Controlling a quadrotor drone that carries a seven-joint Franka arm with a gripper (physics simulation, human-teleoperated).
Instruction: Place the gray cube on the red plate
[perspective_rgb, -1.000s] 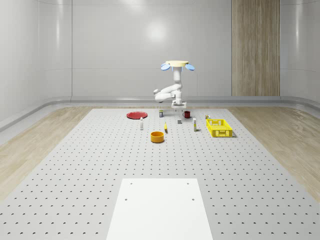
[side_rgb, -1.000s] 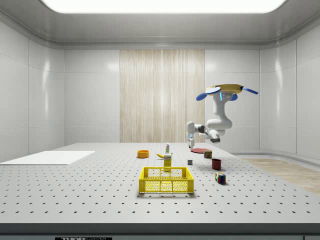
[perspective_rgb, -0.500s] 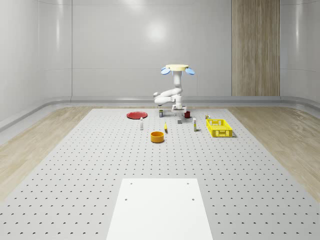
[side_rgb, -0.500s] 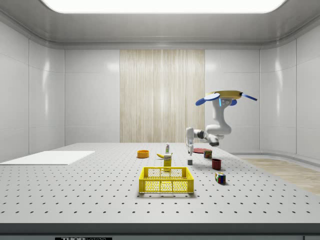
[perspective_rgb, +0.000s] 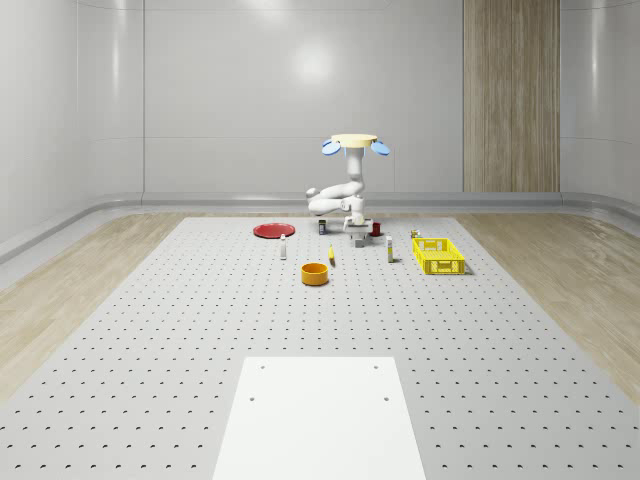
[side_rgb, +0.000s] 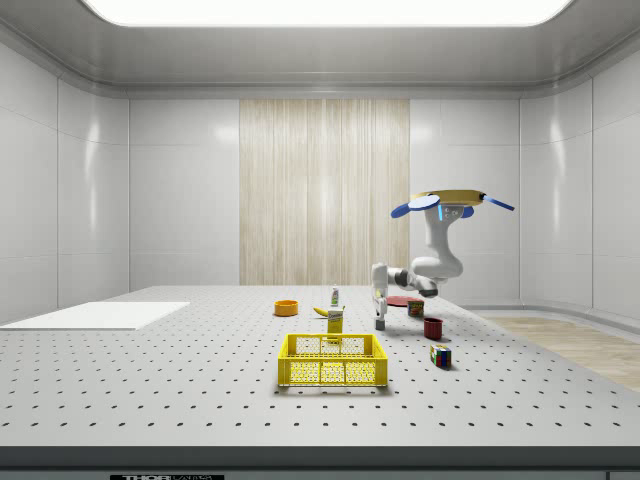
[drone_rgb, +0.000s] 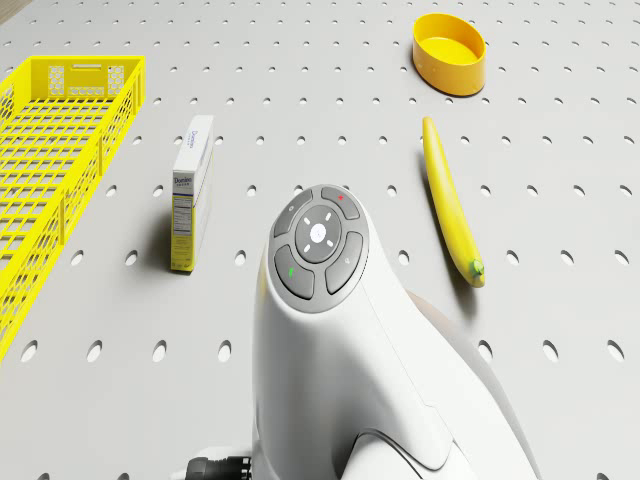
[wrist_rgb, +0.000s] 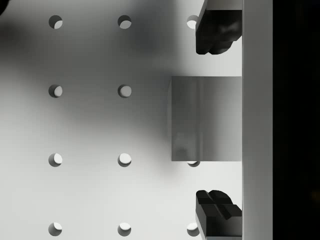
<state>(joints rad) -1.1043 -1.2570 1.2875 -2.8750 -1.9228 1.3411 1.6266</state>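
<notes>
Gray cube (wrist_rgb: 206, 118) rests on the table (perspective_rgb: 200, 330), mid-right of the wrist view, between the spread fingers (wrist_rgb: 216, 32) of the pincer (side_rgb: 379, 322). Over the last second the hovering drone (perspective_rgb: 354, 143) has sunk, lowering the pincer around it; closing looks next, with the red plate (perspective_rgb: 272, 230) well apart.

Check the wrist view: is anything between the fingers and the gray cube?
No. In the wrist view the gray cube sits between the open fingers, with only bare perforated table in each gap.

A big gray table (perspective_rgb: 180, 330) with little holes is holding many things.
A yellow basket (perspective_rgb: 438, 255), orange bowl (perspective_rgb: 315, 273), banana (drone_rgb: 452, 205), red plate (perspective_rgb: 272, 230) and gray cube (wrist_rgb: 206, 118) are sitting on it.
</notes>
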